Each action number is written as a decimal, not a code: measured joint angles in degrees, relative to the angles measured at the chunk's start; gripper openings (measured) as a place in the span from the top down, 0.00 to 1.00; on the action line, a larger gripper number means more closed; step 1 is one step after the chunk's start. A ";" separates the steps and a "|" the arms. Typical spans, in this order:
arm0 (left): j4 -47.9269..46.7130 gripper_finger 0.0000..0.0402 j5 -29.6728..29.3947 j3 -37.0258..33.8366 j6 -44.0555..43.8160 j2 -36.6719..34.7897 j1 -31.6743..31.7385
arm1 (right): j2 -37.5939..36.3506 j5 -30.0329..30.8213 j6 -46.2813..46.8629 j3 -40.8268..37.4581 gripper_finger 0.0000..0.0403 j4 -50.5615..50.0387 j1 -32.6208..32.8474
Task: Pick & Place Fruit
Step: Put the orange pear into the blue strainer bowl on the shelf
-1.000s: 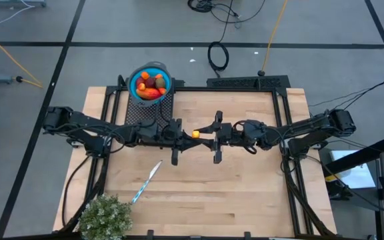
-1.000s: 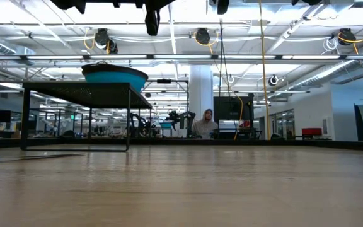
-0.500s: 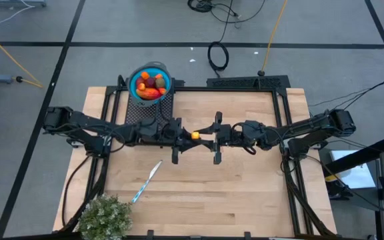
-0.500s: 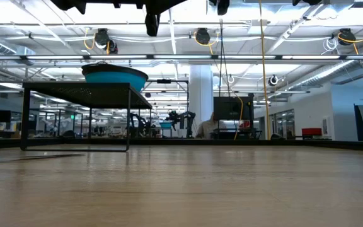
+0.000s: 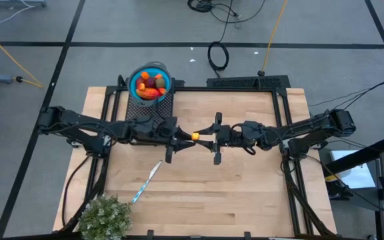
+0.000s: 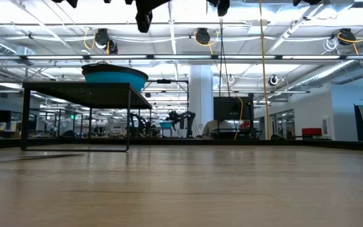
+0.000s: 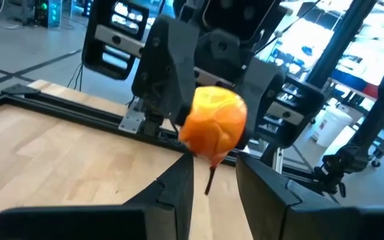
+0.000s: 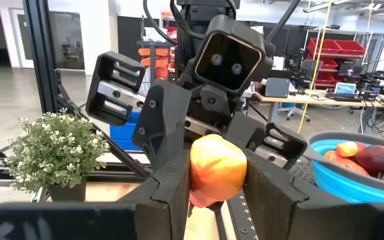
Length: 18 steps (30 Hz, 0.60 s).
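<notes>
A small orange fruit (image 5: 195, 135) hangs in the air over the middle of the table, between my two grippers, which face each other level. My right gripper (image 8: 217, 181) is shut on it. My left gripper (image 7: 215, 190) stands open just short of the fruit (image 7: 212, 125) on its left side, fingers apart with nothing between them. A blue bowl (image 5: 151, 83) with several more fruits rests on a black mesh stand (image 5: 149, 110) at the table's far left. My right gripper pinches the orange fruit by its two sides (image 8: 199, 175) between its two fingers. The fingers (image 8: 172, 193) come level from the table's right. The fruit is lifted clear, high above the table top.
A blue-handled knife (image 5: 147, 181) lies on the wood near the left front. A bushy green plant (image 5: 105, 217) stands at the near left corner. The black frame (image 5: 245, 83) runs along the table's far edge. Bare wood lies beneath both arms.
My left gripper has opened and drawn back a little toward the table's left edge. The fruit stays where it was, held in my right gripper, which has kept still.
</notes>
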 joint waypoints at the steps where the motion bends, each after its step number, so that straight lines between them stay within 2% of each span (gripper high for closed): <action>1: 0.22 0.73 0.00 0.00 0.05 -0.09 -0.01 | 0.00 0.00 0.00 0.02 0.71 0.01 -0.03; 18: 0.36 0.82 -0.46 0.00 1.34 0.31 0.51 | -0.04 0.07 0.07 0.02 0.71 0.54 -0.09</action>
